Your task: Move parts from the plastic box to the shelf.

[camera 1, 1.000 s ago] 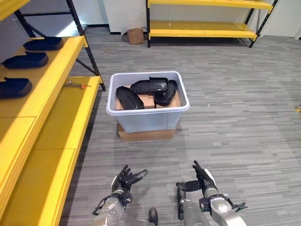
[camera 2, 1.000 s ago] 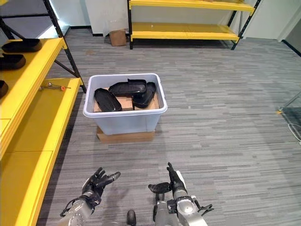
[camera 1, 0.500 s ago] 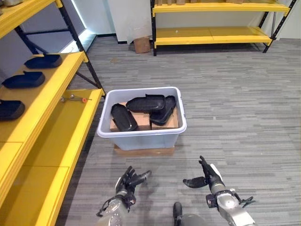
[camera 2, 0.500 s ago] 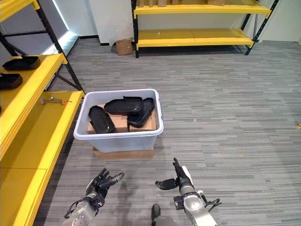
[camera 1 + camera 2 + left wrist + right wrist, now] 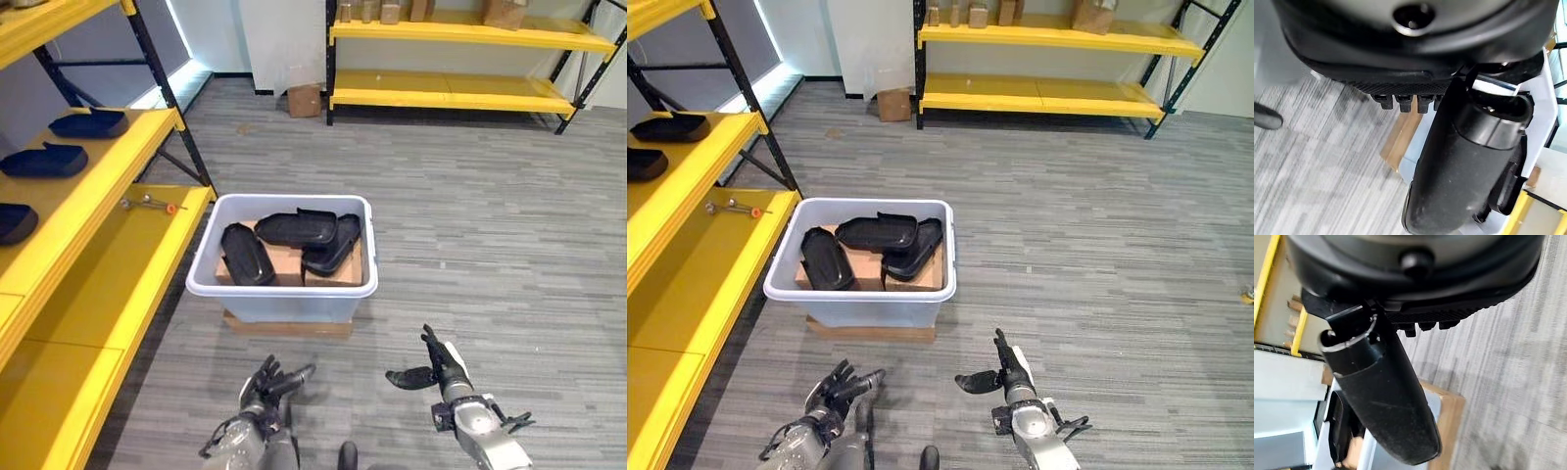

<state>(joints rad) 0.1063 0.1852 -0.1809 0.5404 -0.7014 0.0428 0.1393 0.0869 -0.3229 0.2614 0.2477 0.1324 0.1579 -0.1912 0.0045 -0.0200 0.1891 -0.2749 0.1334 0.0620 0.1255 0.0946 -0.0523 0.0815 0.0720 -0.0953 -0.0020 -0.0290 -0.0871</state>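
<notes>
Both hands, left hand (image 5: 266,384) and right hand (image 5: 438,373), hang open and empty over bare floor (image 5: 470,245). Ahead, black parts (image 5: 294,230) lie inside the plastic box (image 5: 284,302), just beside the yellow shelf (image 5: 108,294).

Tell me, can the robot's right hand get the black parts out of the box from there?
Probably not yet. The right hand is open and empty, short of the plastic box, with bare floor between. The box's top is open, so nothing covers the black parts.
</notes>
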